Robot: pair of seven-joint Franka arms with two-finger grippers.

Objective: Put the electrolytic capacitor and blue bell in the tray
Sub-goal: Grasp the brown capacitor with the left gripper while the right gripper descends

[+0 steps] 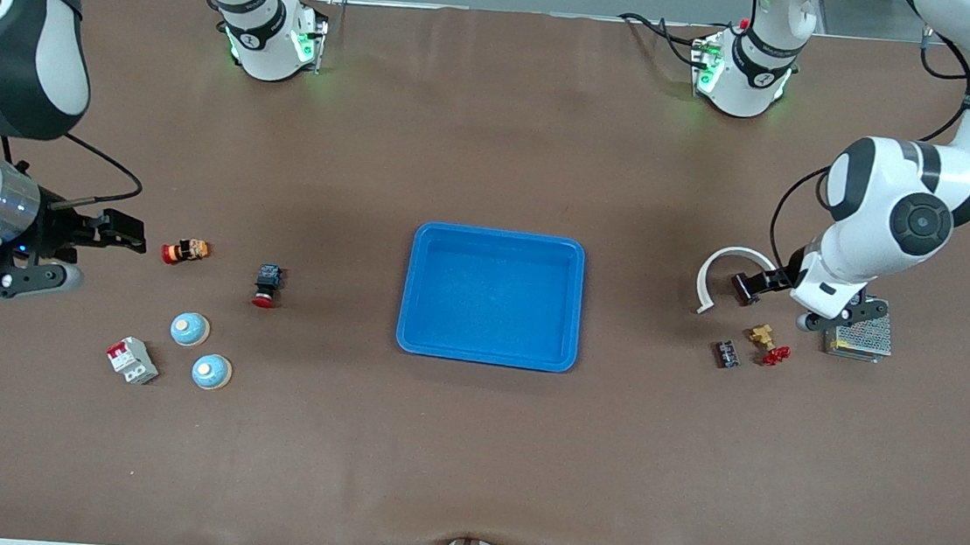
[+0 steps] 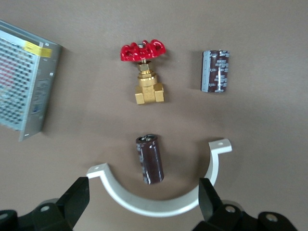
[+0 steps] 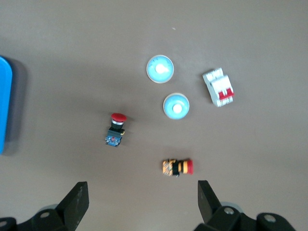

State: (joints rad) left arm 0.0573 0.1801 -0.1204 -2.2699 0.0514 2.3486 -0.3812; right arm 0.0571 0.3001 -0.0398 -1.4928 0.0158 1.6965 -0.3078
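The bright-blue tray [image 1: 488, 343] lies mid-table; its edge shows in the right wrist view [image 3: 4, 106]. Two blue bells [image 1: 189, 328] [image 1: 211, 371] stand toward the right arm's end, also in the right wrist view [image 3: 159, 69] [image 3: 176, 106]. My right gripper [image 1: 115, 233] [image 3: 143, 199] hangs open and empty over the table beside them. A brown electrolytic capacitor [image 2: 149, 159] lies inside a white half-ring clamp [image 2: 159, 199] [image 1: 727, 263]. A second, brown capacitor [image 2: 215, 70] [image 1: 726, 353] lies nearby. My left gripper [image 1: 756, 285] [image 2: 143, 204] is open and empty over the clamp.
A brass valve with a red handle [image 1: 766, 339] [image 2: 144, 72] and a grey mesh box [image 1: 861, 334] [image 2: 24, 86] lie by the capacitors. An orange-red button [image 1: 185, 251] [image 3: 177, 167], a red push button [image 1: 267, 285] [image 3: 115, 129] and a white breaker [image 1: 132, 359] [image 3: 219, 87] lie near the bells.
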